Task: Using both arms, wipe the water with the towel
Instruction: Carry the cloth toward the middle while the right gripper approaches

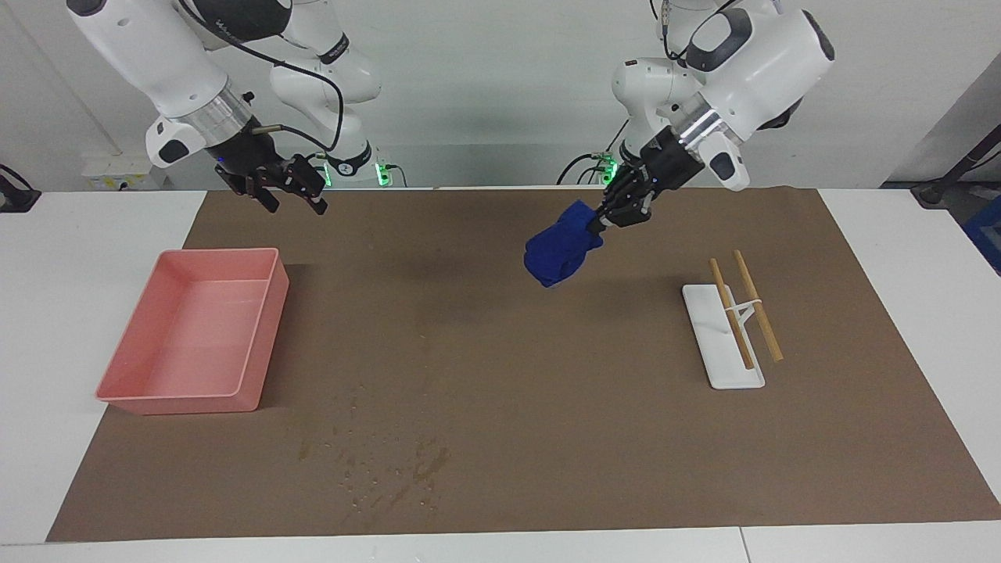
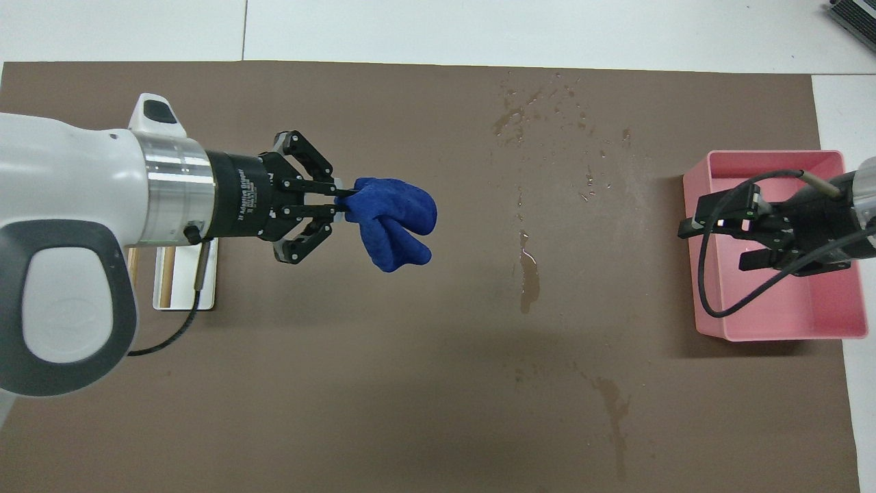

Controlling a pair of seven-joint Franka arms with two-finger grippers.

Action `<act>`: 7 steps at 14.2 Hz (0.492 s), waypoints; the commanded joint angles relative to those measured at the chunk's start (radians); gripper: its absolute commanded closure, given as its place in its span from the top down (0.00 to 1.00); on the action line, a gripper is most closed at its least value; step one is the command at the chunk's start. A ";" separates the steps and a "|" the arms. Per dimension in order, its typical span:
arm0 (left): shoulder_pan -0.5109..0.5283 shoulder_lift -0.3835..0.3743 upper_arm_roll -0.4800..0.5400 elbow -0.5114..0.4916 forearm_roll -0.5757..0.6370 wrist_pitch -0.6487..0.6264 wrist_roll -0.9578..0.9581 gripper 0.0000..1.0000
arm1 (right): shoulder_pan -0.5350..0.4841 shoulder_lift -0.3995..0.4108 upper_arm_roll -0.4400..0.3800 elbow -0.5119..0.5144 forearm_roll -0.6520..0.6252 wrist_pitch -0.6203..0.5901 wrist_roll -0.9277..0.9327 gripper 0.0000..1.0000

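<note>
The blue towel (image 1: 558,252) is pinched by one end between the meeting fingertips of the left gripper (image 1: 600,222), and the rest of the cloth hangs bunched below and just past the claw, clear of the surface. Gripper and towel are held in the air over bare brown mat (image 1: 500,469), between the white rack (image 1: 723,344) with its two wooden rods (image 1: 744,301) and the middle of the table. The spilled water (image 2: 528,274) is seen as streaks and drops on the mat, toward the right arm's end from the towel and well apart from it. The right gripper (image 1: 293,202) is kept raised with its fingers spread and nothing between them; from overhead it is seen over the pink tray (image 1: 188,336), which rests at the right arm's end of the mat.
</note>
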State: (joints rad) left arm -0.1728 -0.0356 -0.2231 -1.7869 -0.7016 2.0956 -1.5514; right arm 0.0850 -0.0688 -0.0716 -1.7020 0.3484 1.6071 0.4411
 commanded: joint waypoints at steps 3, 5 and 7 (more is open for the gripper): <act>-0.151 -0.012 0.013 -0.077 -0.077 0.297 -0.220 0.00 | 0.019 -0.065 0.007 -0.135 0.237 0.153 0.339 1.00; -0.215 -0.003 0.013 -0.077 -0.087 0.395 -0.300 0.00 | 0.051 -0.071 0.007 -0.178 0.322 0.230 0.532 1.00; -0.287 0.002 0.014 -0.080 -0.087 0.481 -0.361 0.00 | 0.125 -0.071 0.007 -0.217 0.395 0.325 0.690 1.00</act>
State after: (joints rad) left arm -0.3924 -0.0277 -0.2248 -1.8550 -0.7658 2.4950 -1.8499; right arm 0.1573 -0.1001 -0.0648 -1.8385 0.6820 1.8441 0.9939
